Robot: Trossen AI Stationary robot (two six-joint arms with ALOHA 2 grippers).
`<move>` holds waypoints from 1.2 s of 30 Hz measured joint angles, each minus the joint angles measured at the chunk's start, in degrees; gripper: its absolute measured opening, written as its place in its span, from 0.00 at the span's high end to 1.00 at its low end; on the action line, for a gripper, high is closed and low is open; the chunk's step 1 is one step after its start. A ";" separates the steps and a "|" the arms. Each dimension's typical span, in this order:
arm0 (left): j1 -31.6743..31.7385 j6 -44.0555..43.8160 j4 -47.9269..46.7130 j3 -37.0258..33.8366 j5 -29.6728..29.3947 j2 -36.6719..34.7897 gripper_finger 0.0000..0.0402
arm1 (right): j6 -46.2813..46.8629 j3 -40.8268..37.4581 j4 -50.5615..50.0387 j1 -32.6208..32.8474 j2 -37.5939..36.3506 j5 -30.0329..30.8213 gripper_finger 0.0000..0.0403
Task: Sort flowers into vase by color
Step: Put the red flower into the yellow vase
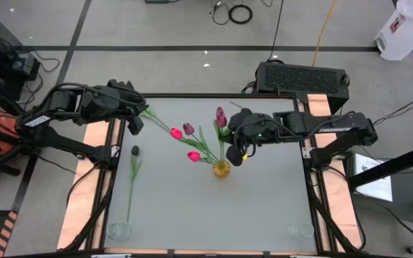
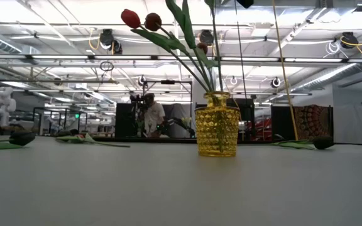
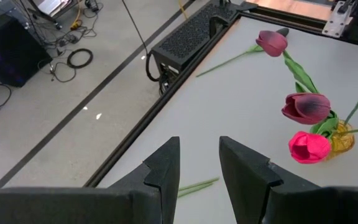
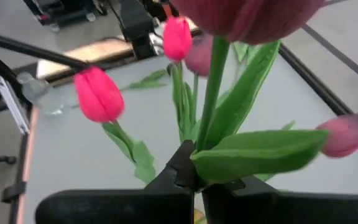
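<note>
A yellow glass vase (image 1: 221, 169) (image 2: 217, 125) stands mid-table and holds several tulips with pink (image 1: 193, 156), red (image 1: 176, 133) and maroon (image 1: 188, 129) heads. My right gripper (image 1: 239, 156) (image 4: 194, 160) hovers just above the vase, shut on the stem of a maroon-headed tulip (image 4: 247, 15). A near-black tulip (image 1: 135, 150) lies flat on the table's left part, its stem running toward the near edge. My left gripper (image 1: 136, 127) (image 3: 199, 146) waits open above the table's far left corner, with nothing between its fingers. My right gripper pinches the tulip's green stem (image 4: 205, 140) between its two shut fingers, just below a broad leaf (image 4: 260, 152). The fingers slant down from the table's right side and lie across the stem. The head stands above the fingers; the fingers hide the stem's lower end.
Two clear glass vases stand at the near edge, one left (image 1: 118, 231), one right (image 1: 300, 229). A loose green stem (image 3: 197, 185) lies on the table under my left gripper. Another dark tulip (image 2: 322, 143) lies flat on the table. A person stands in the room behind.
</note>
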 joint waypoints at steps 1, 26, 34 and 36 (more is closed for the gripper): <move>-0.01 0.00 0.00 0.00 0.00 0.00 0.70 | 0.04 -0.29 -0.17 -0.04 0.00 0.00 1.00; -0.05 -0.02 0.00 0.00 0.27 0.00 0.70 | 0.16 -0.51 0.60 0.05 0.15 1.59 1.00; -0.05 -0.04 0.06 0.00 0.33 0.00 0.70 | 2.53 -0.51 0.28 0.05 0.15 1.96 1.00; -0.05 -0.04 0.19 0.00 0.33 0.00 0.70 | 2.54 -0.51 -0.48 0.05 0.15 2.93 1.00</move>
